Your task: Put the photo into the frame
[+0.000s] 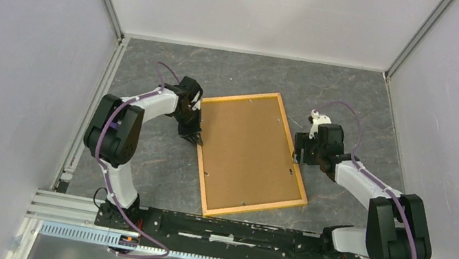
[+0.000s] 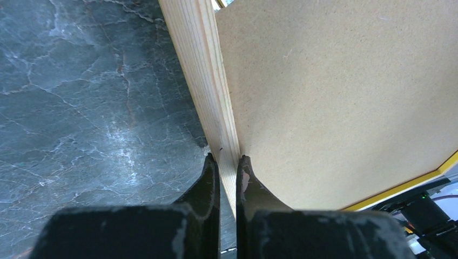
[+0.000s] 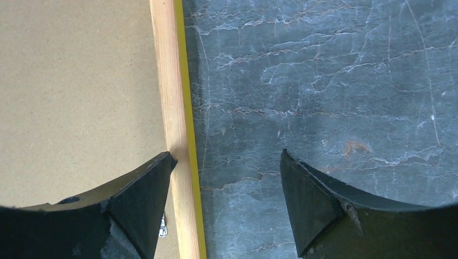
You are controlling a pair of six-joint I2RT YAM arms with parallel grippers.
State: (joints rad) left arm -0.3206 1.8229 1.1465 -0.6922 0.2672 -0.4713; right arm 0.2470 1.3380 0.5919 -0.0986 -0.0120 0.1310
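Grey marbled table (image 1: 256, 78) carries the frame (image 1: 256, 207), back up; it is probably stiff and light. Left hand (image 2: 228, 172) clamps one long edge; right hand (image 3: 227, 167) gapes astride the opposite edge. Photo unseen. Edges look best for gripping.

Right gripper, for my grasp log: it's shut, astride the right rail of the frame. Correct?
No. The right gripper is open, its fingers wide apart, astride the right rail of the frame. The right wrist view shows it.
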